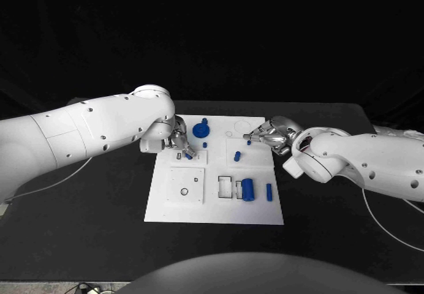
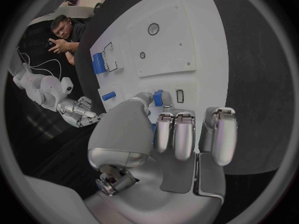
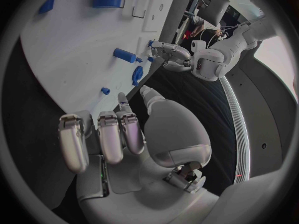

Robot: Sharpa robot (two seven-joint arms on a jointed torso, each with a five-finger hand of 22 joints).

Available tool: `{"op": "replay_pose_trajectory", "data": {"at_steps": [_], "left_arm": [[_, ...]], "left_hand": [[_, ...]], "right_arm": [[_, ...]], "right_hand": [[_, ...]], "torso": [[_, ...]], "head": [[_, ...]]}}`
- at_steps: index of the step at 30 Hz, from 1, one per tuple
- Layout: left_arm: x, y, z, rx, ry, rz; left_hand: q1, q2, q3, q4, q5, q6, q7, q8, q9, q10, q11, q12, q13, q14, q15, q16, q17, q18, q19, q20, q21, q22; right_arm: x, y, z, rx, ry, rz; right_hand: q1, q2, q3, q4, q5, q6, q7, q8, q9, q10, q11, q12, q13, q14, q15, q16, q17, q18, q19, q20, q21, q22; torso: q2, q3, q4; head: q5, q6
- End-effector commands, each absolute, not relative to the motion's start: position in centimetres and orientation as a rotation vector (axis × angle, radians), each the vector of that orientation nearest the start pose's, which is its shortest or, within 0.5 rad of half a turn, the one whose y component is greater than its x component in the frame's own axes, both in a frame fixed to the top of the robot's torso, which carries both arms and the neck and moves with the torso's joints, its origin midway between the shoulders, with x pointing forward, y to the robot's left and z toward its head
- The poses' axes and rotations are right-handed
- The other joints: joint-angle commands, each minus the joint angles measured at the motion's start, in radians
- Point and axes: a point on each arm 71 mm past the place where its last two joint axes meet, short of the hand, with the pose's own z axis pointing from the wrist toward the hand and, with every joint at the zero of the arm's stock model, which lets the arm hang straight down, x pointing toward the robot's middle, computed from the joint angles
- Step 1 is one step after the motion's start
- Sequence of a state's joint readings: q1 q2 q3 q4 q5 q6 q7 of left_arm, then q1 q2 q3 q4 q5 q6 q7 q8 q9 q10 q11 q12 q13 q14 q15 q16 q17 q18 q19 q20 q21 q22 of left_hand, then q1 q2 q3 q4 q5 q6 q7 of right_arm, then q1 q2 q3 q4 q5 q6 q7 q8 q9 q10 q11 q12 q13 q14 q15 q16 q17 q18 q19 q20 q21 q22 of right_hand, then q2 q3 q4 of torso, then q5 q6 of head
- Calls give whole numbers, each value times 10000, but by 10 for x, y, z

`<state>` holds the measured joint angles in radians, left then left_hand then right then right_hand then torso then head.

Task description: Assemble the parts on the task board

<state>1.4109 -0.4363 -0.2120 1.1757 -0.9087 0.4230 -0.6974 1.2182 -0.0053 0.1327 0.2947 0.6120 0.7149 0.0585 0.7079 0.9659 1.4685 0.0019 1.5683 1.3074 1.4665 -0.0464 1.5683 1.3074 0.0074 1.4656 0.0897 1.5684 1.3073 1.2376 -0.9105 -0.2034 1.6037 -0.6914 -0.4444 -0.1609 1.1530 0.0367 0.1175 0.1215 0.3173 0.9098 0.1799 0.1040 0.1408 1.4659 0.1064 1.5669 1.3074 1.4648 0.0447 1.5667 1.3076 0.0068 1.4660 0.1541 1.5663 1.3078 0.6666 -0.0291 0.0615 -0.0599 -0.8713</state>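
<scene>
The white task board [image 1: 216, 202] lies mid-table. My left hand [image 1: 177, 144] hovers over its far left part and pinches a small blue part [image 1: 188, 155] between thumb and finger; the same part [image 2: 158, 97] shows at the thumb tip of that hand [image 2: 168, 134], beside a small slot. My right hand [image 1: 269, 133] is over the far right corner, holding nothing, fingertips close to a small blue peg [image 1: 249, 142] standing on the board. From the right wrist, that peg [image 3: 105, 90] stands just beyond the right hand [image 3: 124, 134].
On the board lie a blue gear-like piece [image 1: 201, 130], a short blue cylinder [image 1: 238, 156], a thick blue cylinder [image 1: 249, 189] beside a rectangular frame, and a blue bar [image 1: 268, 192]. Black table surrounds the board.
</scene>
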Motion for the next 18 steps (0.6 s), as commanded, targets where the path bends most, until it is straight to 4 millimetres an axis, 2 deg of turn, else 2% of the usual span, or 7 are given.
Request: {"op": "replay_pose_trajectory", "data": {"at_steps": [1, 18], "left_arm": [[530, 124, -204, 310, 25782, -446], [530, 124, -204, 332, 25791, -552]], "left_hand": [[-76, 0, -80, 2, -43, -28, 69, -65, -1, 1023, 63, 25, 2634, 1043, 30, 25, 2634, -74, 1052, -34, 24, 2635], [-283, 30, -148, 7, -107, -7, 79, -104, 3, 1023, 73, 25, 2634, 1043, 39, 25, 2634, -74, 1052, -31, 24, 2635]], "right_arm": [[456, -230, -232, 6686, 19013, 8028], [456, -230, -232, 6689, 19013, 8020]], "right_hand": [[73, 62, -54, -15, 35, -43, 39, 62, 15, 1049, 69, 39, 2634, 1060, 48, 41, 2632, -68, 1048, 40, 45, 2630], [84, 74, -60, -13, 44, -45, 46, 73, 16, 1049, 75, 39, 2634, 1060, 53, 41, 2632, -68, 1048, 45, 45, 2630]], "torso": [[0, -1, -1], [3, 0, -3]], "head": [[2, 6], [9, -14]]}}
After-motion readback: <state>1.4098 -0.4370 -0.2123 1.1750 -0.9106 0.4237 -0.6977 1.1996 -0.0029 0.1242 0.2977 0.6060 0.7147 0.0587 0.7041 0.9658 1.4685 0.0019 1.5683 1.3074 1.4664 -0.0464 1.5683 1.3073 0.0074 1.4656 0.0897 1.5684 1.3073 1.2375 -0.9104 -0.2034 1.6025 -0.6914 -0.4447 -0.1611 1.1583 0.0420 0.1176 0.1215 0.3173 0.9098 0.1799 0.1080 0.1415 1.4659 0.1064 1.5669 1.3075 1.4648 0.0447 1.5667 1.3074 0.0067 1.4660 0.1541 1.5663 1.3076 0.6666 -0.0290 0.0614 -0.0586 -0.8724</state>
